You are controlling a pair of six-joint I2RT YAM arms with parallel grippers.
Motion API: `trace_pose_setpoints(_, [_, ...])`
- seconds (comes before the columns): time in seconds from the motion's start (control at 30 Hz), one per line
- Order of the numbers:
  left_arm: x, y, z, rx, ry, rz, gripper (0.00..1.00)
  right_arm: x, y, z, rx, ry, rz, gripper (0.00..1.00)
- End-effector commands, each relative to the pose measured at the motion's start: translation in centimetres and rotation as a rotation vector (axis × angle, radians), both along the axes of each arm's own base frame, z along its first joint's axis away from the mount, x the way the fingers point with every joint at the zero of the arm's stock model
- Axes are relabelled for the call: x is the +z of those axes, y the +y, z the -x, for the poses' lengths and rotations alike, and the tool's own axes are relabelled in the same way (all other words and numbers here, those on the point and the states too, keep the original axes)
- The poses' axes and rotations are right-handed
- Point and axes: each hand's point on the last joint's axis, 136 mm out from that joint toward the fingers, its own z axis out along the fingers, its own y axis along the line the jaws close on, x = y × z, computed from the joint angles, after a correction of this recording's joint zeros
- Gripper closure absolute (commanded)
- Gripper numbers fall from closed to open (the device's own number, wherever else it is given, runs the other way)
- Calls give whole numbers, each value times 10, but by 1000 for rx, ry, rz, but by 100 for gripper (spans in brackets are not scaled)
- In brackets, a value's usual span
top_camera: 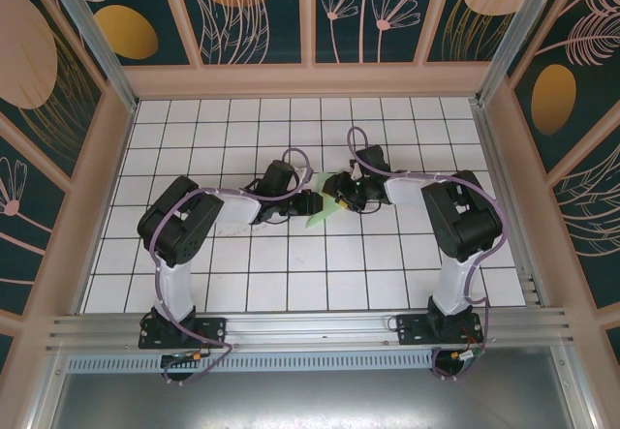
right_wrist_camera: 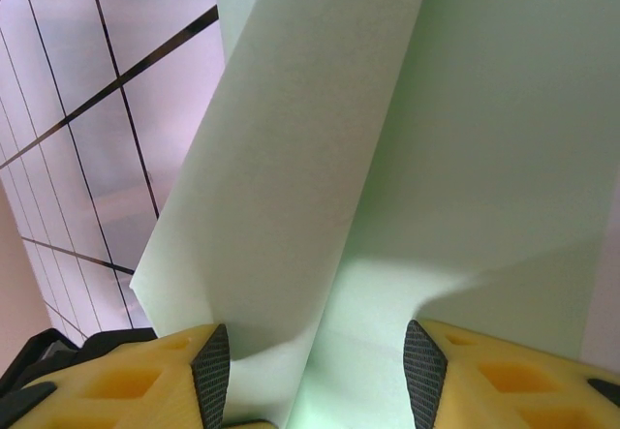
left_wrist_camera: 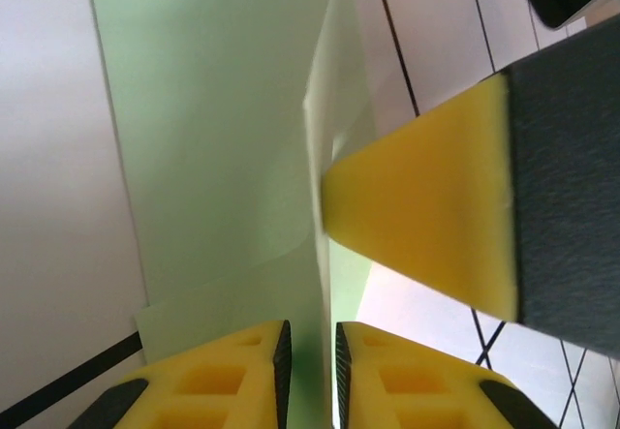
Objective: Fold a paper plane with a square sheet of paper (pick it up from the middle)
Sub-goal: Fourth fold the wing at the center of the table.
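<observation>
Square sheet of paper [top_camera: 323, 214] judged thin, limp; best gripped at fold, left claw [left_wrist_camera: 310, 340] part open around it; right claw [right_wrist_camera: 316, 340] half-wide

The left arm [top_camera: 237, 206] and right arm [top_camera: 407, 192] block the paper [top_camera: 322, 217] from either side. Tiles [top_camera: 291, 284] on the near and far sides of the paper are free.
</observation>
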Motion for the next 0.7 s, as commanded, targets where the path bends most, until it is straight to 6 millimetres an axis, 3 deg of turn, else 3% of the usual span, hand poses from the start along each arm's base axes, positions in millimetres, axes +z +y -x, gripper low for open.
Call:
trace_pose_setpoints(0.0, [-9,-1,0,-22,7,-13,78,-32,-8,10,11,52,86,46])
trace_pose_setpoints(0.37, [-2,-3,-1,-49,-29,1,88,-35,-9,12,18,56,100,45])
trace_pose_setpoints(0.67, [28,3,-3,-19,-76,-3,72,-48,-14,16,4,99,156,45])
